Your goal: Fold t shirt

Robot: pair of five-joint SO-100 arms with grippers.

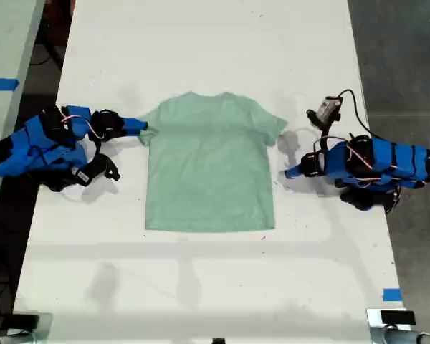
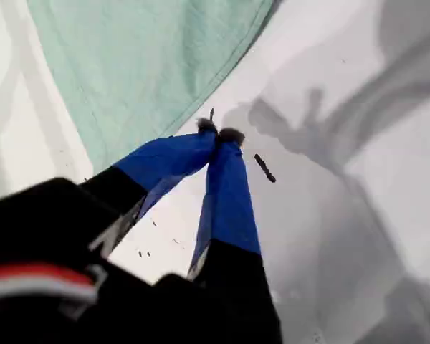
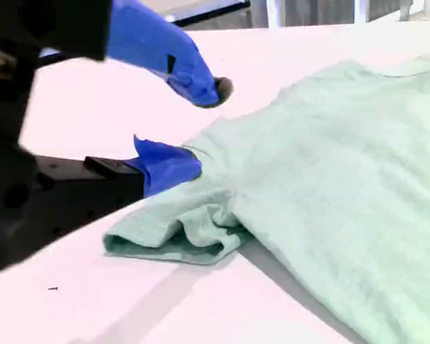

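T shirt [image 1: 209, 165] flat on table [image 1: 201, 287], unfolded. Second gripper [image 3: 201, 129]: jaws wide apart, straddling sleeve edge, nothing pinched yet, prob lining up grab. First gripper [image 2: 221, 135]: tips together, empty, just off hem.

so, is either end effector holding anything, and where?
Nothing held. My first end effector is shut beside the t shirt; my second is open at its sleeve.

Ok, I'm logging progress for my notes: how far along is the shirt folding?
Done: nothing folded; the t shirt lies spread flat on the table. In hand: my second gripper is open at one bunched sleeve, not clamped on it. My first gripper is shut beside the shirt's edge, holding nothing. Left: the grasp and every fold.
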